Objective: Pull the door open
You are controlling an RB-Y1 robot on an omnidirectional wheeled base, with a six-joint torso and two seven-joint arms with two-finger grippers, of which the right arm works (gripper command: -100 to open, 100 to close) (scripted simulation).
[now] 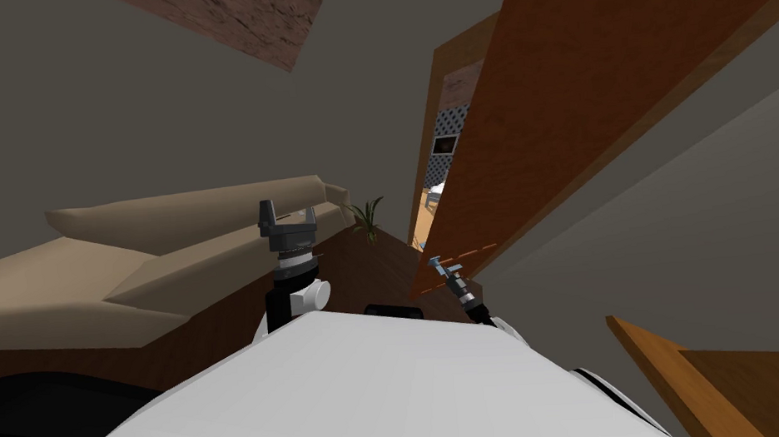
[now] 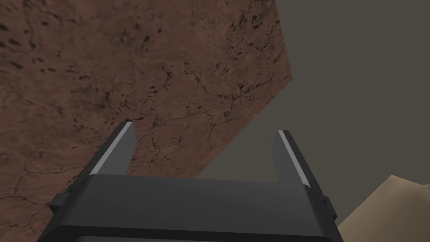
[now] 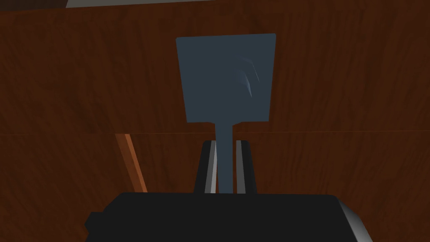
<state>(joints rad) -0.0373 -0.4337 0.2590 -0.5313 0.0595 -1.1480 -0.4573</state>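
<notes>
Grey walls flank the brown door (image 1: pixel 590 93), which stands ajar. At its face, the right gripper (image 3: pixel 224 145) pinches the blue-grey handle (image 3: pixel 226 84) by its stem. The pull should be steady and follow the door's arc, with a firm grip. Away from the door, the left gripper (image 2: pixel 205 128) hangs spread.

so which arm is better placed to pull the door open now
Right. The right pincer is shut on the blue-grey flat door handle of the brown wooden door; the left pincer stands open, away from it.
</notes>
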